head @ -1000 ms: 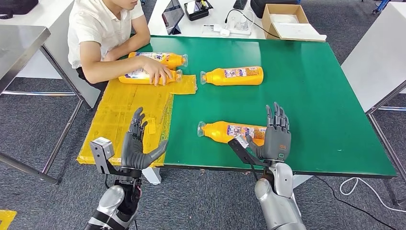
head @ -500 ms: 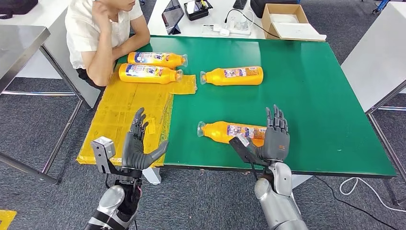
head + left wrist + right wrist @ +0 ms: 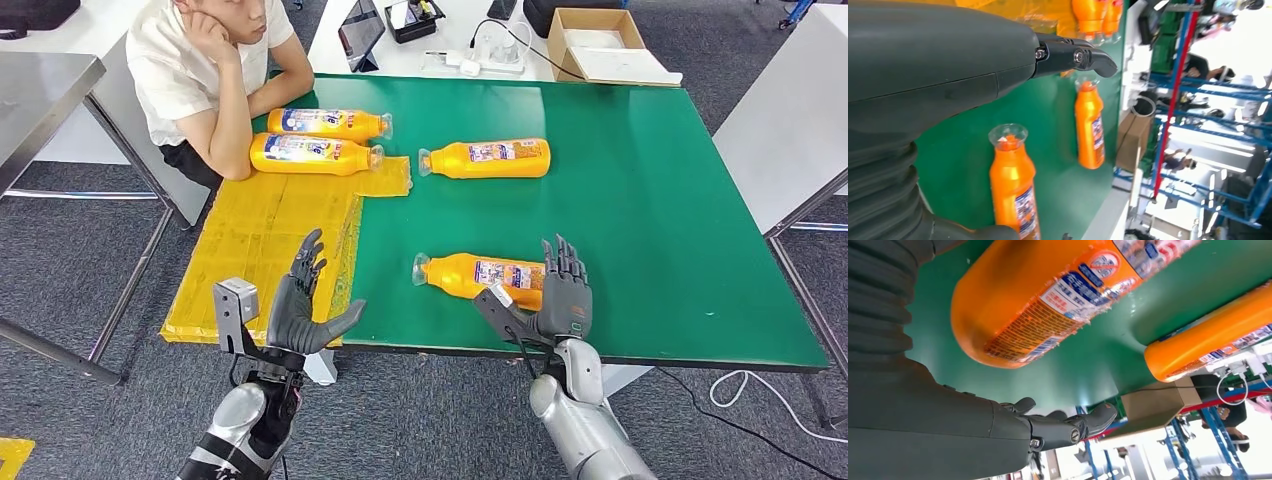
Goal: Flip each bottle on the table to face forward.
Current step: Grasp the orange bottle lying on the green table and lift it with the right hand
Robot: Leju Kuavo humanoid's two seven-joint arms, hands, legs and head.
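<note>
Several orange bottles lie on their sides on the green table [image 3: 640, 200]. The nearest bottle [image 3: 478, 275] [image 3: 1013, 192] [image 3: 1048, 295] rests near the front edge, cap to the left. My right hand [image 3: 563, 293] [image 3: 1063, 430] hovers open at its base end, fingers spread, not touching it. Another bottle [image 3: 487, 158] [image 3: 1089, 130] [image 3: 1208, 342] lies mid-table. Two more bottles [image 3: 330, 123] [image 3: 312, 153] lie at the far left by the person. My left hand [image 3: 303, 300] [image 3: 1070, 52] is open off the table's front left, over the yellow sheet.
A yellow crumpled sheet [image 3: 265, 235] covers the table's left part. A seated person [image 3: 205, 75] leans an elbow on the table's far left corner. A cardboard box [image 3: 600, 45] and devices stand on the white table behind. Grey floor surrounds the table.
The person has taken the hand off the two left bottles and raised it to the chin. My right hand has come lower and nearer the close bottle's base; my left hand shifted slightly right.
</note>
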